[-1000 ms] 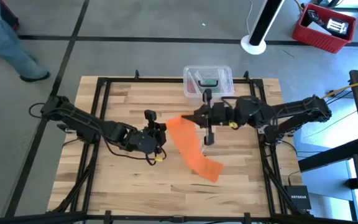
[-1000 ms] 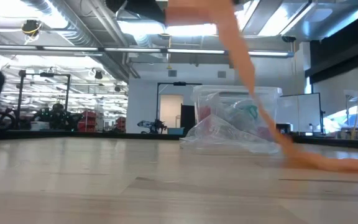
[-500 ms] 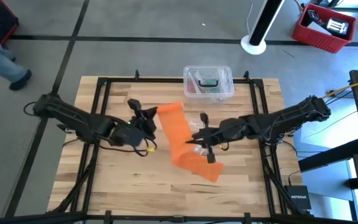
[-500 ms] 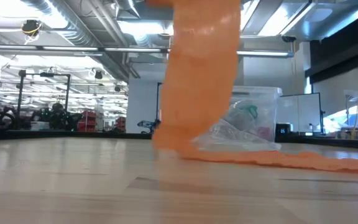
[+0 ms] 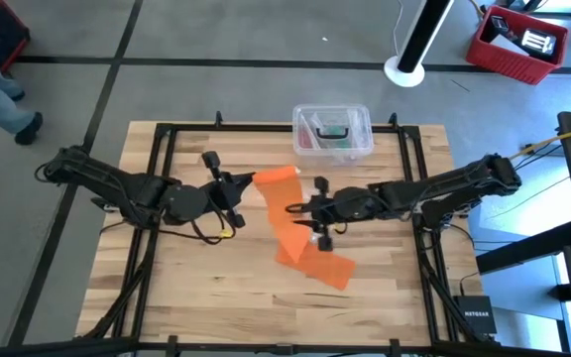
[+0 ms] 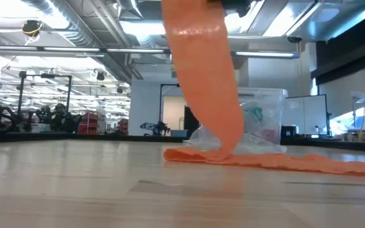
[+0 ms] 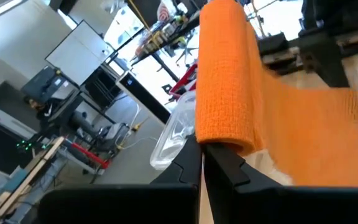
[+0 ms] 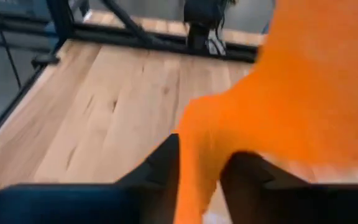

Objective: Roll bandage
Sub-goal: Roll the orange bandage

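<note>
The bandage (image 5: 290, 213) hangs over mid-table, its upper end pinched in the left gripper (image 5: 243, 182), its lower end lying on the wooden table (image 5: 186, 288); the right gripper (image 5: 305, 215) has its middle between its jaws, which are opening

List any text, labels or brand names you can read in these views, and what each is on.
"NETGEAR": on the small black box on the floor beside the table's right edge.
Nothing else is readable: the bandage and the clear plastic box show no legible print.
</note>
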Controlling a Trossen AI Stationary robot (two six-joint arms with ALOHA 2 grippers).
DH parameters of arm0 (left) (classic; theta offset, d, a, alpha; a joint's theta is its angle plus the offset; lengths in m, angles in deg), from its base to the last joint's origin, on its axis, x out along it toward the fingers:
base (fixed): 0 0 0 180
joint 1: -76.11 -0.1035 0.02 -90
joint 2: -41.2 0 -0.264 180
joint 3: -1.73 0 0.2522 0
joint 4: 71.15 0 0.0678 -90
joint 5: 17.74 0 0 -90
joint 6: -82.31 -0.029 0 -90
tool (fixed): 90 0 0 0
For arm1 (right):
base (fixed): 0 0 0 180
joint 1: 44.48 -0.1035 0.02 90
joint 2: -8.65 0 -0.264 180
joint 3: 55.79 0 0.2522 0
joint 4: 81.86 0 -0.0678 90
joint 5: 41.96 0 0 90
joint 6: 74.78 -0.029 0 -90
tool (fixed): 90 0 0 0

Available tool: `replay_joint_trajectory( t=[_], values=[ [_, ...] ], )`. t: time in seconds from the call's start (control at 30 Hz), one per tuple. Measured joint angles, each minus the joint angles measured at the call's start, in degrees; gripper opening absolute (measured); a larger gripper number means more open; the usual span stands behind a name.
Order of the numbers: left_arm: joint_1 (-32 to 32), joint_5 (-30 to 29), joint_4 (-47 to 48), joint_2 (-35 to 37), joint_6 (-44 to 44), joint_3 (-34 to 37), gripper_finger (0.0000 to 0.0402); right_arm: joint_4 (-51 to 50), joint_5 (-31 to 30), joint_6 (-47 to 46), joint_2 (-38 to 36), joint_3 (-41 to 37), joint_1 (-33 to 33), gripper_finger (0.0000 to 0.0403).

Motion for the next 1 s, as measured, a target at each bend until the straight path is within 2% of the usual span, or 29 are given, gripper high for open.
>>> replay_joint_trajectory(
  t=[0.17,0.27,0.33,0.4,0.53,0.7,0.8,1.0],
  values=[
    [1.2,-0.1,0.1,1.5,-0.3,-0.9,0.0,-15.6,-0.9,0.5,-3.2,5.3,0.3,0.0182],
    [1.5,-0.2,0.1,2.1,-0.2,-1.0,0.0,-22.2,-4.6,0.6,-5.3,6.0,0.3,0.0197],
    [1.5,-0.2,0.0,2.1,-0.2,-1.0,0.0,-22.9,-6.2,0.6,-6.6,5.3,0.3,0.0201],
    [1.5,-0.2,0.0,2.1,-0.1,-1.0,0.0,-17.2,-6.2,0.8,-7.4,2.3,0.3,0.0202],
    [1.7,-0.1,0.1,2.1,0.5,-1.0,0.0,3.6,-2.4,5.3,-7.0,-7.0,1.1,0.0202],
    [2.6,0.0,0.1,2.1,0.6,-1.0,0.0,23.6,-2.9,6.6,-5.1,-15.5,4.1,0.0202],
    [3.4,0.0,0.4,2.1,0.9,-1.0,0.0,29.1,-1.6,4.9,-4.9,-17.6,5.8,0.0202],
    [4.1,0.0,0.5,2.0,0.4,-1.0,0.0,31.8,1.3,2.9,-4.8,-17.8,6.3,0.0202]
  ],
)
